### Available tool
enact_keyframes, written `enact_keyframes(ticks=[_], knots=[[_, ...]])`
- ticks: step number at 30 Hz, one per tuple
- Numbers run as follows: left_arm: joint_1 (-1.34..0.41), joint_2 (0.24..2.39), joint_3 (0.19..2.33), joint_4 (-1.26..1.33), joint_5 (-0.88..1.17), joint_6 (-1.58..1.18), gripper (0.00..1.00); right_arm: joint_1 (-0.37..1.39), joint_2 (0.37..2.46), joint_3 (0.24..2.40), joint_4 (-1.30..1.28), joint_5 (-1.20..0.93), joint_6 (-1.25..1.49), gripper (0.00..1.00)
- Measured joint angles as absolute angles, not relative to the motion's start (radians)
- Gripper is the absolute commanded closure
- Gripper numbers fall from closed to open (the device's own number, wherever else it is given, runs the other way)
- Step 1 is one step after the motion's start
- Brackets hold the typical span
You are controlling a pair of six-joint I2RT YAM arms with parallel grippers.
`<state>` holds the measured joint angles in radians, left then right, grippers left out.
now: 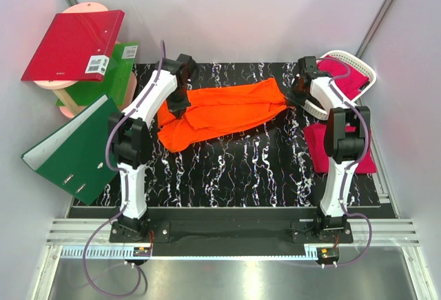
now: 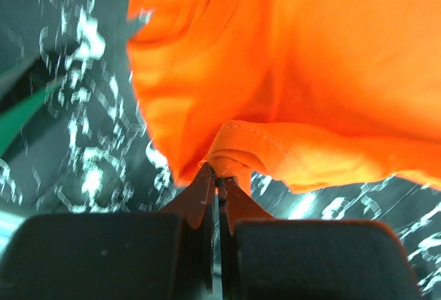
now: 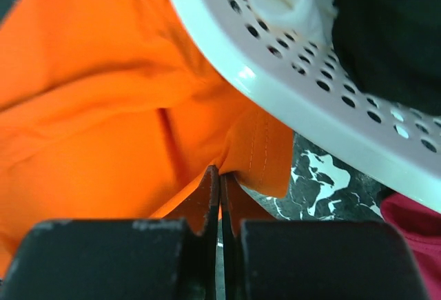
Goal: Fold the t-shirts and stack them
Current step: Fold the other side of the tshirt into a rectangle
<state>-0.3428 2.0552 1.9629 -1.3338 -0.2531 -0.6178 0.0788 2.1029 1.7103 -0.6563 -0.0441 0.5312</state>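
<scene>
The orange t-shirt (image 1: 220, 110) lies stretched across the middle of the surface (image 1: 241, 169). The left tool (image 2: 219, 176) is pinched tight on a hemmed fold at one end, and the right tool (image 3: 220, 172) is clamped on a stitched edge at the other, right beside the white basket (image 3: 275, 86). Both bites look thin to me, so a hard pull apart could slip the cloth free, and a lift on the right might snag the basket's rim and drag it along.
</scene>
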Motion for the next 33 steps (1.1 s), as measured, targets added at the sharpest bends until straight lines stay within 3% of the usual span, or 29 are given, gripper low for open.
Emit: enact_keyframes(ticks=[6,29,33], knots=[[-0.321,2.152,2.108,-1.337,-0.261,-0.610,1.00,0.078,2.129,1.795,-0.673,-0.047,0.527,1.00],[-0.230,2.202,2.228,-1.353,-0.310,-0.603,1.00,0.083,2.421,2.137,-0.760,-0.118,0.516,0.97],[-0.226,2.233,2.264,-1.343,-0.315,-0.602,1.00,0.085,2.485,2.238,-0.777,-0.135,0.519,0.40]])
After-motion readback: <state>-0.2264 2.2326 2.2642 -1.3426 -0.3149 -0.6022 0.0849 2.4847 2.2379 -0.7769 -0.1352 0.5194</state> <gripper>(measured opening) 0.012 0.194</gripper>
